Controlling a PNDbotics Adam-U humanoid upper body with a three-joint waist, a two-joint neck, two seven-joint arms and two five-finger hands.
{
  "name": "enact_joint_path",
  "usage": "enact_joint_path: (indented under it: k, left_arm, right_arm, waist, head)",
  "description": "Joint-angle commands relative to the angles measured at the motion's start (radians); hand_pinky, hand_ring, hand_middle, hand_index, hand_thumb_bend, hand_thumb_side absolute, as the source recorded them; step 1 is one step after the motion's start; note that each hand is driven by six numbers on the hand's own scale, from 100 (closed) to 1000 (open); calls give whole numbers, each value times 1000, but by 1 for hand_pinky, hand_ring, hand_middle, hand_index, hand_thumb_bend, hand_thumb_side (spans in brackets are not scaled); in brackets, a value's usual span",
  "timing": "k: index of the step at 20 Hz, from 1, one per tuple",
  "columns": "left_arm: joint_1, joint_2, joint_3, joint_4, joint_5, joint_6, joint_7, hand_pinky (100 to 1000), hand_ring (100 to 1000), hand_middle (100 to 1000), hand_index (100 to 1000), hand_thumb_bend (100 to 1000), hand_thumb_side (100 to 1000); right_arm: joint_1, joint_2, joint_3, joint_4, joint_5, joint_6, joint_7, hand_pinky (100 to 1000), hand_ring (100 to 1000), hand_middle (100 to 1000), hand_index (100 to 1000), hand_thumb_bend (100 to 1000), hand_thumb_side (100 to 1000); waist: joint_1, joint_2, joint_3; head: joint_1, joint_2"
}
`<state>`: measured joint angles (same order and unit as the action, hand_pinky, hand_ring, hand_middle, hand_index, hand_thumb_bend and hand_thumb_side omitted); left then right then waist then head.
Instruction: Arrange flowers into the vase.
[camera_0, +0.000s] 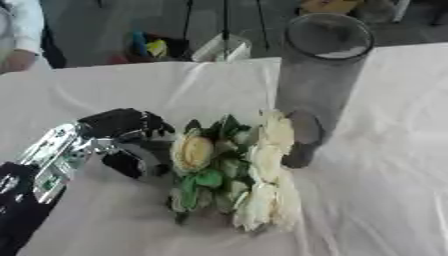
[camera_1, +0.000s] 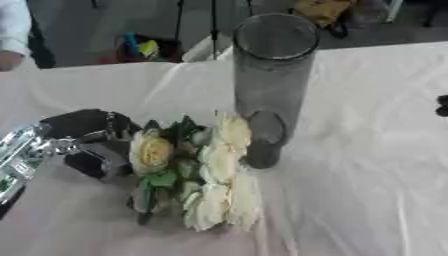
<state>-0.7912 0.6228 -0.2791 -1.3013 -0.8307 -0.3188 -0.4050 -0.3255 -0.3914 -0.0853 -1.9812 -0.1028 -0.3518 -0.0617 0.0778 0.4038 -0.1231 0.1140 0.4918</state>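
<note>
The left hand (camera_0: 131, 142) comes in from the left edge and sits against the left side of the flowers (camera_0: 232, 170), its dark fingers curled toward the bunch. They are round the stems, but whether they have closed on them cannot be told, as the contact itself is hidden behind the blooms. The bunch, cream and pale yellow heads with green leaves, is low down at the white-covered tabletop (camera_0: 385, 190), just in front of the vase (camera_0: 319, 75); whether it rests on the cloth or is lifted cannot be told.

The step in hand looks like the pickup, with nothing yet in the vase. Next, the bunch would have to be raised above the tall rim, turned stems down and lowered into the opening, which is narrow for so broad a cluster.

The vase stands upright, touching or nearly touching the rightmost blooms, so a sideways sweep could tip it. A small dark shape (camera_1: 442, 106) at the right edge may be the right hand; its state cannot be told.
</note>
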Motion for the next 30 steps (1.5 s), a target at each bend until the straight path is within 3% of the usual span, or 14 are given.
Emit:
enact_joint_path:
  k: [1, 13, 19, 27, 30]
  left_arm:
    - [-12, 14, 4, 3, -5, 0, 1, 563, 564, 609, 790, 313, 647]
    - [-18, 7, 1, 5, -9, 10, 53, 469, 496, 523, 645, 240, 629]
    - [-21, 4, -4, 13, -20, 7, 66, 286, 313, 359, 510, 228, 643]
    - [-22, -2, -9, 20, -20, -8, 48, 191, 117, 171, 362, 155, 619]
    - [-22, -5, -13, 23, -10, -18, 40, 157, 100, 106, 288, 100, 601]
  right_arm:
    - [-9, -9, -3, -19, 3, 1, 3, 686, 540, 523, 767, 100, 1000]
    - [-8, -7, -3, -19, 5, 1, 7, 687, 539, 521, 768, 100, 1000]
    - [-7, -5, -4, -19, 6, 2, 10, 688, 539, 520, 768, 100, 1000]
    - [-6, -3, -7, -19, 7, 3, 9, 688, 539, 520, 768, 100, 1000]
    - [-6, -2, -8, -19, 8, 3, 9, 689, 539, 520, 768, 100, 1000]
  waist:
    - [12, -3, -1]
    - [14, 4, -7]
    - [14, 6, -8]
    - [16, 7, -10]
    - [16, 8, -9]
  head:
    - [4, -8]
    - [8, -11]
    - [9, -13]
    - [10, -15]
    - [10, -16]
